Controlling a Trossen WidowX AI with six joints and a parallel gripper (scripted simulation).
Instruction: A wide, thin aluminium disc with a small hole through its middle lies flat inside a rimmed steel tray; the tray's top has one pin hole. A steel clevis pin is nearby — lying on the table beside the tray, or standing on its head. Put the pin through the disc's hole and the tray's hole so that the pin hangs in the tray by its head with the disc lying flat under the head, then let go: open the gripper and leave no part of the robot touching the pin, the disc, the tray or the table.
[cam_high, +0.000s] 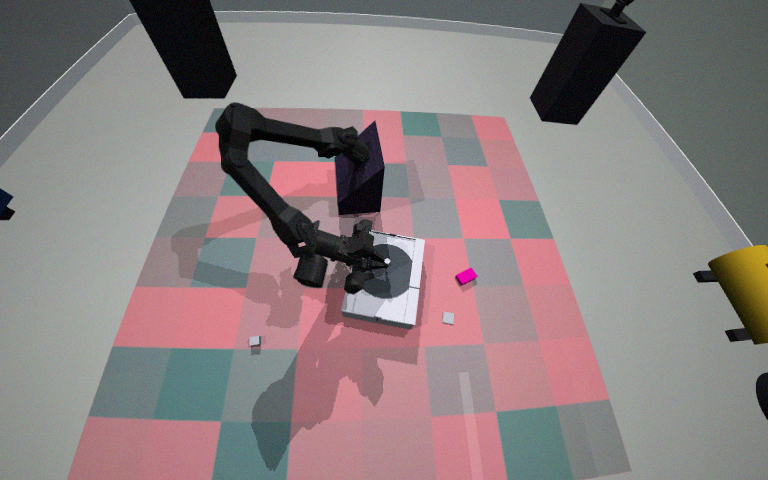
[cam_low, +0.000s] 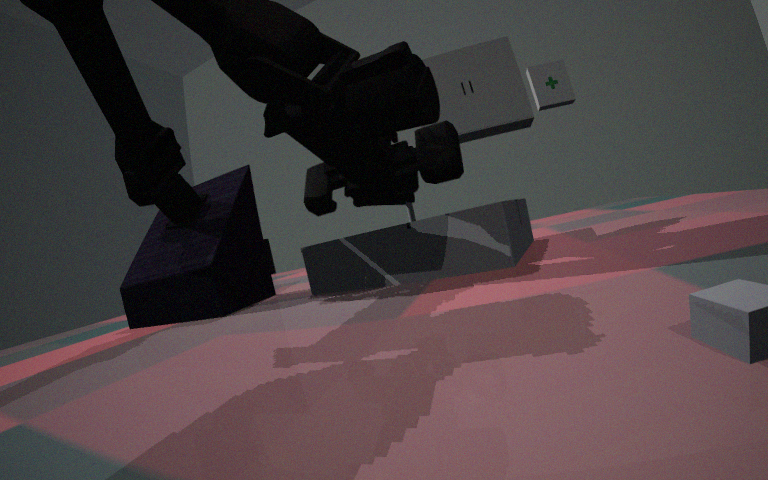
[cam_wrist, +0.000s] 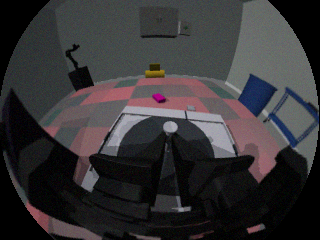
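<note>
Above dark grey disc, pale-headed pin (cam_high: 387, 260) (cam_low: 410, 211) (cam_wrist: 170, 127).

One arm, one gripper (cam_high: 385, 262) (cam_low: 408, 202) (cam_wrist: 168, 135), one pin (cam_high: 387, 260) (cam_low: 411, 212) (cam_wrist: 170, 128), one disc (cam_high: 396, 280) (cam_wrist: 135, 140), one tray (cam_high: 387, 315) (cam_low: 362, 266) (cam_wrist: 228, 132). One pink block (cam_high: 466, 276) (cam_wrist: 159, 98) too, plus two small grey blocks on checkered mat, fwiw.

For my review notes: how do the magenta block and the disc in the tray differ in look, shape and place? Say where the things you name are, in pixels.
The magenta block (cam_high: 466, 276) (cam_wrist: 159, 98) is bright pink; the disc (cam_high: 396, 285) (cam_wrist: 135, 137) is dark grey.
The block is small and box-shaped, while the disc is round, thin and much wider.
The block lies outside the tray (cam_high: 379, 318) (cam_wrist: 227, 131), whereas the disc lies inside it.
Shared: neither is between the gripper's (cam_high: 386, 262) (cam_wrist: 170, 134) fingers, which hold the pin (cam_high: 387, 260) (cam_low: 410, 212) (cam_wrist: 170, 127).
</note>
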